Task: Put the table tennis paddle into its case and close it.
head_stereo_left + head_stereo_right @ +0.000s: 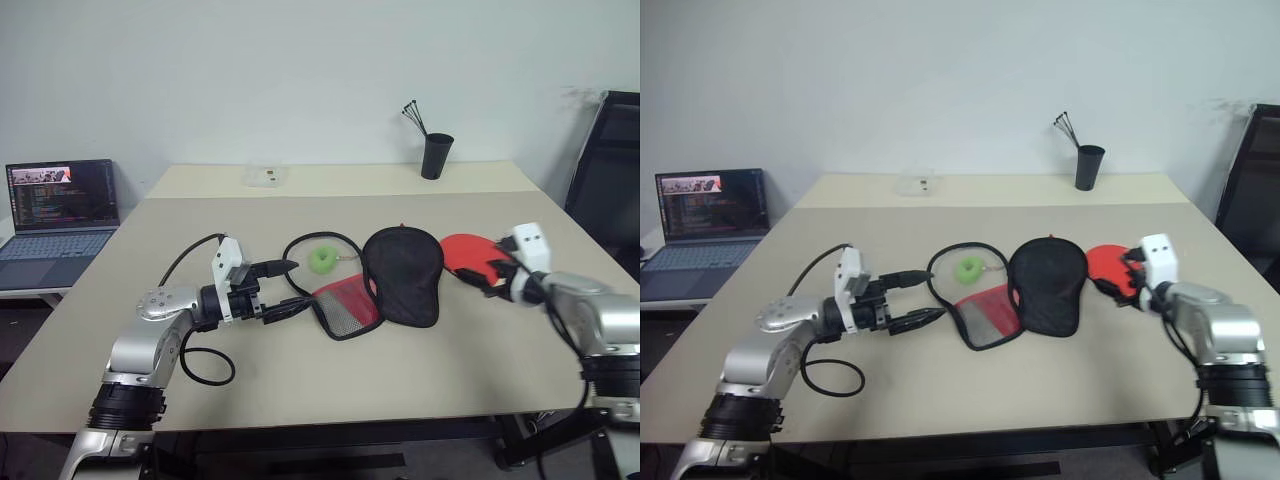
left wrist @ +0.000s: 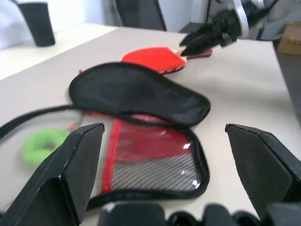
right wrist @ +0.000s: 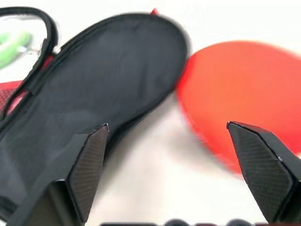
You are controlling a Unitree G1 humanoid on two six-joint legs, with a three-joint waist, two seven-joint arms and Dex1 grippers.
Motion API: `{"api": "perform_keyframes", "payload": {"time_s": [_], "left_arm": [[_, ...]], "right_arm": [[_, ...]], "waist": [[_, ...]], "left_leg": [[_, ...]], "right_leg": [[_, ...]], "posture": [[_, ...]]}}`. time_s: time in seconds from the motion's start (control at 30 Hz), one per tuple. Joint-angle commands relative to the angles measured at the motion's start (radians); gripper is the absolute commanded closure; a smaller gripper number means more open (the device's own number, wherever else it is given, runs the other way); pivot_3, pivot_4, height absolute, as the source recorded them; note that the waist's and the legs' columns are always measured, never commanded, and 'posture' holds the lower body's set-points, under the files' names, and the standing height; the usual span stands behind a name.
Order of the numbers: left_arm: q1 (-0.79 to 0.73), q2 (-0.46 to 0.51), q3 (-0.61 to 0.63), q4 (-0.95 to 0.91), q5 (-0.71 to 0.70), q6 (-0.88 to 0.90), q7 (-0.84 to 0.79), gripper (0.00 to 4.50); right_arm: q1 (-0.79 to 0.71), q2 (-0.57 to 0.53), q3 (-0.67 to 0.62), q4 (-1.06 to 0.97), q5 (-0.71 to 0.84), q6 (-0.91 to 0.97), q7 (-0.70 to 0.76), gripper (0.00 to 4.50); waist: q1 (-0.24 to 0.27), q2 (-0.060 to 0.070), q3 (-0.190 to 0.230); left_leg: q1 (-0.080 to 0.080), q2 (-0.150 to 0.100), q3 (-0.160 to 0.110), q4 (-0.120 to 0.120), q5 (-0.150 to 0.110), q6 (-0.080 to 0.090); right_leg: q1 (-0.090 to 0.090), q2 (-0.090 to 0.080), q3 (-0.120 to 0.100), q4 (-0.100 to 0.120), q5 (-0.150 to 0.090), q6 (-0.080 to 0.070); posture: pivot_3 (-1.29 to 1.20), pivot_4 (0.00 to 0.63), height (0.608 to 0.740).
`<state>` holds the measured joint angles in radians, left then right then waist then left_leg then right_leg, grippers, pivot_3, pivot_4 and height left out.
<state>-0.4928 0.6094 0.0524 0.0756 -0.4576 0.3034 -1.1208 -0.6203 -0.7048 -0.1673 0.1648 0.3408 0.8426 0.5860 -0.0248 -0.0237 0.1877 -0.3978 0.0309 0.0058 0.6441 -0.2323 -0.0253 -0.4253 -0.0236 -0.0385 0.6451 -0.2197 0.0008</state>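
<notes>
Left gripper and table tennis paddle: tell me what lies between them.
In the left eye view, the case lies between the open left gripper and the table tennis paddle, its red mesh flap nearest the gripper.

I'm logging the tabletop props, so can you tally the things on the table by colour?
Red: 1, the table tennis paddle.
Black and red: 1, the case.
Green: 1, the ring.
Black: 1, the cup.
Clear: 1, the small box.
Total: 5
</notes>
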Motion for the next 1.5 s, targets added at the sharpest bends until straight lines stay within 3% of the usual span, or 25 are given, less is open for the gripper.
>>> {"api": "perform_keyframes", "payload": {"time_s": [0.03,0.17,0.37,0.63,1.33,1.43,1.5], "left_arm": [[-0.042,-0.013,-0.009,-0.023,-0.006,0.0,0.004,0.0],[-0.08,-0.034,-0.027,0.018,0.013,-0.011,0.002,0.0],[-0.125,-0.07,-0.059,0.053,0.027,-0.024,-0.017,0.0],[-0.167,-0.096,-0.077,0.094,0.039,-0.045,-0.033,0.0],[-0.184,-0.069,-0.063,0.117,0.04,-0.062,-0.067,0.0],[-0.187,-0.066,-0.061,0.119,0.041,-0.062,-0.069,0.0],[-0.189,-0.064,-0.061,0.121,0.042,-0.063,-0.07,0.0]], "right_arm": [[-0.006,-0.096,-0.004,0.096,-0.023,-0.103,0.119,0.04],[-0.038,-0.17,0.051,0.337,-0.111,-0.265,0.201,0.04],[-0.187,-0.193,0.104,0.718,-0.222,-0.459,0.245,0.04],[-0.337,-0.167,0.136,1.018,-0.328,-0.577,0.184,0.04],[-0.396,-0.123,0.116,1.143,-0.375,-0.573,0.172,0.04],[-0.387,-0.119,0.122,1.141,-0.388,-0.592,0.163,0.61],[-0.382,-0.117,0.124,1.137,-0.395,-0.601,0.176,1.25]], "waist": [[0.001,0.0,0.0],[-0.001,-0.001,0.0],[-0.007,-0.001,0.0],[-0.005,-0.001,0.0],[-0.008,-0.001,0.0],[-0.008,-0.001,0.0],[-0.009,-0.001,0.0]], "left_leg": [[0.0,0.0,0.0,0.0,0.0,0.0],[0.0,0.0,0.001,0.0,0.0,0.0],[0.001,0.0,0.003,0.0,0.0,0.0],[0.001,0.0,0.003,0.0,0.0,0.0],[0.002,0.0,0.004,0.0,0.0,0.0],[0.002,0.0,0.004,0.0,0.0,0.0],[0.002,0.0,0.004,0.0,0.0,0.0]], "right_leg": [[0.0,0.0,0.0,0.0,0.0,0.0],[0.0,0.0,0.001,0.0,0.0,0.0],[0.0,0.0,0.002,0.001,0.0,0.0],[0.0,0.0,0.003,0.0,0.0,0.0],[0.0,0.0,0.004,0.001,0.0,0.0],[0.0,0.001,0.004,0.001,0.0,0.0],[0.0,0.001,0.004,0.002,0.0,0.0]], "posture": [[0.0,0.15,0.74],[0.0,0.15,0.74],[0.0,0.15,0.74],[0.0,0.15,0.74],[0.0,0.15,0.74],[0.0,0.15,0.74],[0.0,0.15,0.74]]}}
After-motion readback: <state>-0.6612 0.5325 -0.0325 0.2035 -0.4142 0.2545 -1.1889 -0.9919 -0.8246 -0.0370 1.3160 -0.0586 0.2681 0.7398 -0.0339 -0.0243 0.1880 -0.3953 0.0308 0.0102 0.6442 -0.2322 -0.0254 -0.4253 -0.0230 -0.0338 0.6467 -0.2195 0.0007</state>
